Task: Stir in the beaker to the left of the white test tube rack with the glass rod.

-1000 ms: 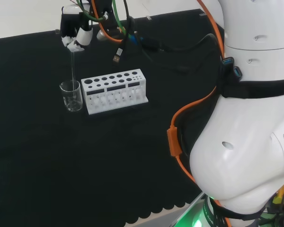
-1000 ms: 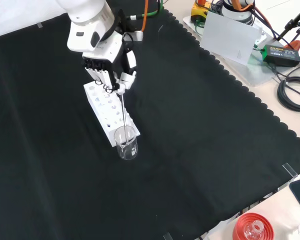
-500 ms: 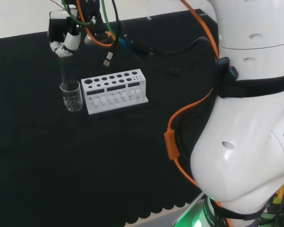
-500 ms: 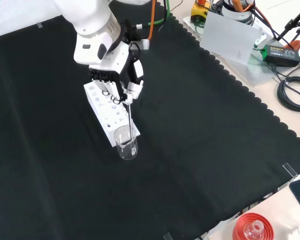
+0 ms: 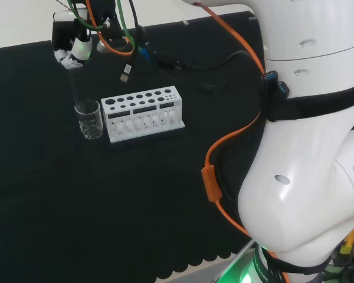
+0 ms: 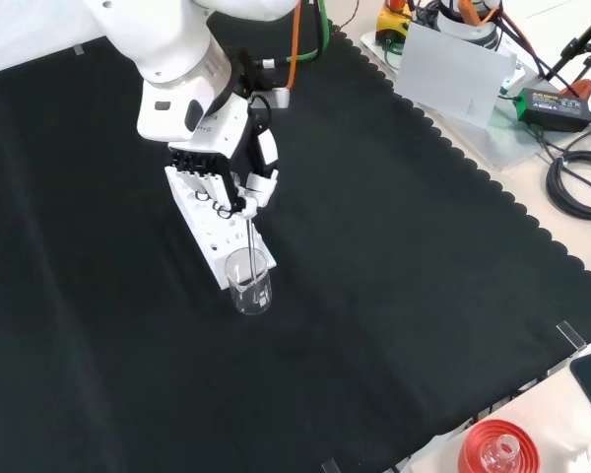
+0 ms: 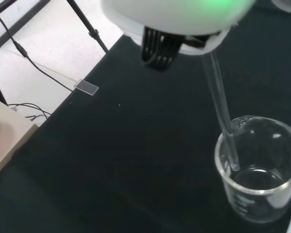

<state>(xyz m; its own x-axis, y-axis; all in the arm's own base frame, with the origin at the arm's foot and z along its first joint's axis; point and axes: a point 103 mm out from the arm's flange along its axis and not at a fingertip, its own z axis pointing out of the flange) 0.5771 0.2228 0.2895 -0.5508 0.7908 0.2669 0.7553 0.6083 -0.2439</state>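
Change: since a second ago the hand [image 5: 71,50] has swung left in the head view, carrying the glass rod's top with it, while the rod's lower end stays inside the beaker.
Hand: fingers curled and clamped on the upper end of the glass rod [image 6: 251,239], above the near end of the white test tube rack [image 5: 143,112] in the front view.
Beaker: a clear glass beaker [image 5: 89,119] stands upright on the table [image 6: 394,296], just beside the rack's left end in the head view.
Rod: tilted, its tip below the beaker's rim and near the wall in the wrist view [image 7: 223,116].
Progress: stirring looks under way; more circling and lifting the rod out remain.
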